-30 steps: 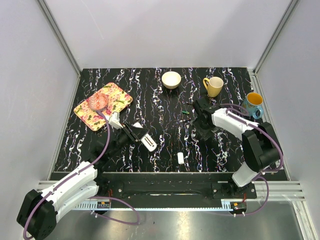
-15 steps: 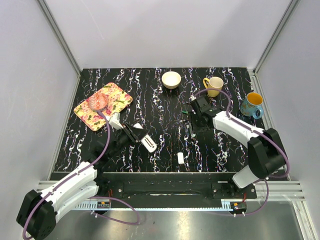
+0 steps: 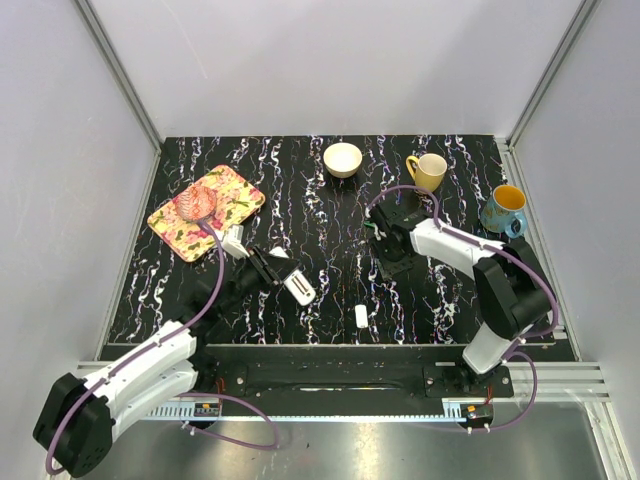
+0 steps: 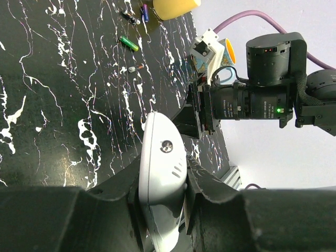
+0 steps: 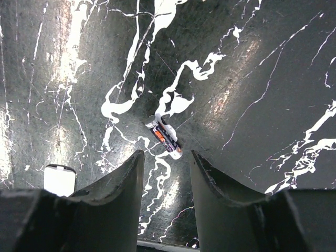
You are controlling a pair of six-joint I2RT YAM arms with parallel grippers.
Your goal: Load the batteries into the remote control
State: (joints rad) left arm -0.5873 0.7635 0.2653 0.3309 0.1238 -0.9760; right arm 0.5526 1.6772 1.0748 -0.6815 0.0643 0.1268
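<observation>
Landmark = yellow mug (image 3: 427, 172), far-right part of black marbled table (image 3: 300, 170).

L gripper (image 3: 284, 279): well to near-left of mug. Clamped on remote control (image 3: 299, 289), gripping its long edges. In L wrist view the remote sits tight betw. both fingers (image 4: 207, 184). Plain white back w/ one screw faces the cam, and the rounded end pokes out past the tips. Can't tell if it's clear of the table.

R gripper (image 3: 386, 262): near side of mug, a bit left, pointing down at table. In R wrist view the fingers (image 5: 121, 184) are part-way apart, moderate gap, nothing betw. them. A small dark cylinder w/ red-white mark (image 5: 164, 137) lies flat just beyond the tips, in line w/ the gap, not touching. It's a battery.

Green battery (image 4: 128, 43): flat on table, near mug on its near-left side, apart from both grippers. A few more tiny bits lie closer to mug, too small to ID.

Small white lozenge piece (image 3: 361, 316): near-left of mug, nearer the arm bases than R gripper, and also in the corner of R wrist view.

Other: cream bowl (image 3: 343, 159) left of mug, about as far back. Blue mug (image 3: 503, 208) is right of it and slightly nearer. Floral tray (image 3: 238, 198) sits far left of mug.
</observation>
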